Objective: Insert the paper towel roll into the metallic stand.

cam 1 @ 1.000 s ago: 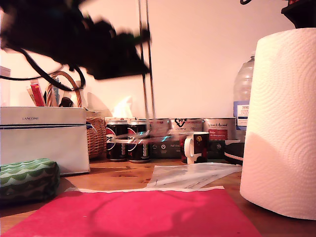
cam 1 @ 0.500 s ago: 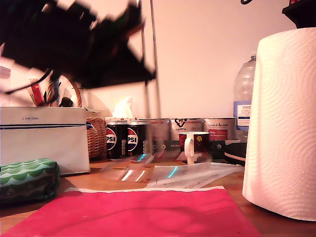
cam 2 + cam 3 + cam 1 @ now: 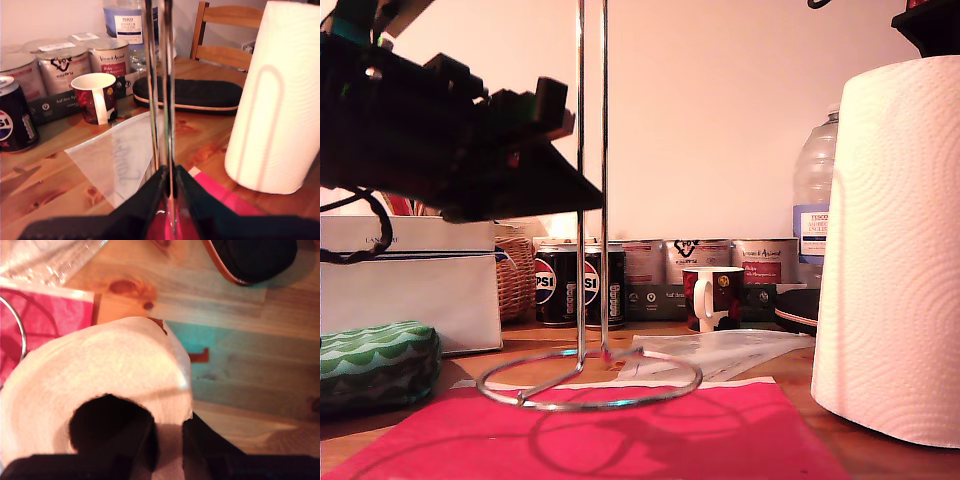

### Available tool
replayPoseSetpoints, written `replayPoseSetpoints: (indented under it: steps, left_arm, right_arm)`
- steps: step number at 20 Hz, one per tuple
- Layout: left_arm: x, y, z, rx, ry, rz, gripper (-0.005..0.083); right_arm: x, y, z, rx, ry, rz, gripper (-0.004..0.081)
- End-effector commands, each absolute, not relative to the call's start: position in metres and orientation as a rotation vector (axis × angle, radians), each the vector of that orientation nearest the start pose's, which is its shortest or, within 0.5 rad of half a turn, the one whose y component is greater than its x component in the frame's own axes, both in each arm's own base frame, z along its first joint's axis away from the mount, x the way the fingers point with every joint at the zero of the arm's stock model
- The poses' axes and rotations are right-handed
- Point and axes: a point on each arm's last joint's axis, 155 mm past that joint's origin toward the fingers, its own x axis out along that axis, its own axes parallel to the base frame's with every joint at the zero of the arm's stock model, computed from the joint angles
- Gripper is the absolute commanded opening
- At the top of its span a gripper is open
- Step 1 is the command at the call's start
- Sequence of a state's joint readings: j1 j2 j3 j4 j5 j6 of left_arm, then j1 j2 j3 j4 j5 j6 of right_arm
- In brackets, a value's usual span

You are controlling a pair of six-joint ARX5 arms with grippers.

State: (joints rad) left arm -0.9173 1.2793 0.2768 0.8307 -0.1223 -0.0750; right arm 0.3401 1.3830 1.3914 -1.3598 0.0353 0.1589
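Observation:
The metallic stand [image 3: 581, 150] is upright, and its ring base [image 3: 610, 405] hangs in the air above the red mat [image 3: 620, 435]. My first gripper [image 3: 575, 195] comes in from the exterior view's left and is shut on the stand's twin-wire post [image 3: 167, 100], seen between my first gripper's [image 3: 170, 175] black jaws. The paper towel roll [image 3: 890, 250] stands on the table at the exterior view's right, apart from the stand. My second gripper [image 3: 167, 440] is shut on the roll's [image 3: 100, 375] wall, one finger inside the core and one outside.
A white box [image 3: 410, 280], a wicker basket [image 3: 515, 270], cola cans [image 3: 555, 285], tins [image 3: 700, 255], a mug [image 3: 712, 297] and a water bottle [image 3: 812, 190] line the back. A green pouch [image 3: 375, 360], a clear plastic sheet [image 3: 720, 350] and a black case [image 3: 190, 95] lie nearby.
My first arm has brought the stand down and toward the camera; its blurred, raised base now hangs steady above the mat. The roll has not moved.

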Motion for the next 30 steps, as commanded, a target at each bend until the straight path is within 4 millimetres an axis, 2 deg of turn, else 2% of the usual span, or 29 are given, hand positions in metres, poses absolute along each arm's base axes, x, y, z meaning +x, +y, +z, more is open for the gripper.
replayPoseSetpoints:
  steps: [1, 5, 9, 12, 16, 20, 23, 27, 30]
  left_arm:
    - [0.244, -0.283, 0.129, 0.032, 0.198, -0.790, -0.0024]
    - [0.247, -0.289, 0.119, 0.030, 0.194, -0.796, -0.0024]
    - [0.247, -0.291, 0.098, 0.055, 0.238, -0.796, -0.0024]
    - [0.247, -0.295, 0.096, 0.050, 0.230, -0.804, -0.0024]
    - [0.248, -0.296, 0.089, 0.054, 0.238, -0.804, -0.0024]
    - [0.249, -0.297, 0.076, 0.077, 0.254, -0.804, -0.0024]
    - [0.248, -0.296, 0.065, 0.131, 0.262, -0.809, -0.0024]
    - [0.246, -0.302, 0.079, 0.131, 0.200, -0.842, -0.0024]
    - [0.244, -0.305, 0.081, 0.143, 0.188, -0.861, -0.0024]
  right_arm:
    - [0.266, 0.087, 0.195, -0.110, 1.295, 0.160, -0.0012]
    - [0.273, 0.090, 0.213, -0.099, 1.243, 0.168, -0.0012]
    - [0.281, 0.097, 0.237, -0.090, 1.173, 0.189, -0.0012]
    - [0.287, 0.109, 0.267, -0.082, 1.086, 0.231, -0.0012]
    - [0.286, 0.135, 0.322, -0.042, 0.943, 0.346, -0.0012]
    - [0.280, 0.149, 0.356, -0.040, 0.849, 0.405, -0.0012]
    - [0.273, 0.147, 0.374, -0.028, 0.795, 0.418, -0.0012]
    - [0.259, 0.140, 0.404, -0.002, 0.702, 0.430, -0.0012]
    - [0.248, 0.134, 0.427, 0.017, 0.630, 0.440, -0.0012]
